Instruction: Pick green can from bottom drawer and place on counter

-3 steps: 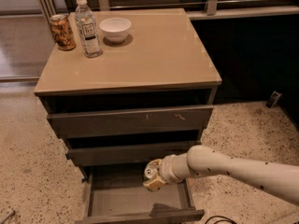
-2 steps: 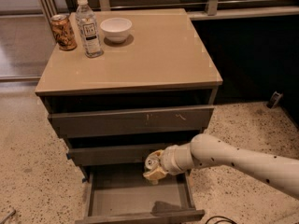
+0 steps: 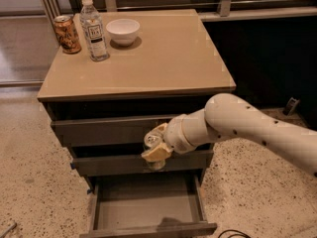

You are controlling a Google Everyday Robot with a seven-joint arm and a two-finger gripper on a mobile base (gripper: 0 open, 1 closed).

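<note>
One green can point(image 3: 151, 140) in one gripper point(image 3: 154, 146)

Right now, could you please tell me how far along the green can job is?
Done: the green can is out of the open bottom drawer. In hand: the gripper holds it in front of the middle drawer, below the counter. Left: lifting it and setting it down up there.

Counter point(image 3: 168, 58): tan top, matt and smooth. Bottom drawer point(image 3: 148, 207): dark grey-brown, matt. Gripper point(image 3: 154, 151), at 6 o'clock below the counter's front edge – cream fingers, dull plastic look, clamped round the green can point(image 3: 150, 140), whose silvery metal top is shiny. Arm shell point(image 3: 247, 128): white, smooth, satin. At 11 o'clock on the counter – clear plastic bottle point(image 3: 94, 31) with paper label, glazed white bowl point(image 3: 123, 30), printed metal brown can point(image 3: 67, 33). Floor point(image 3: 29, 172): speckled, grainy.
</note>
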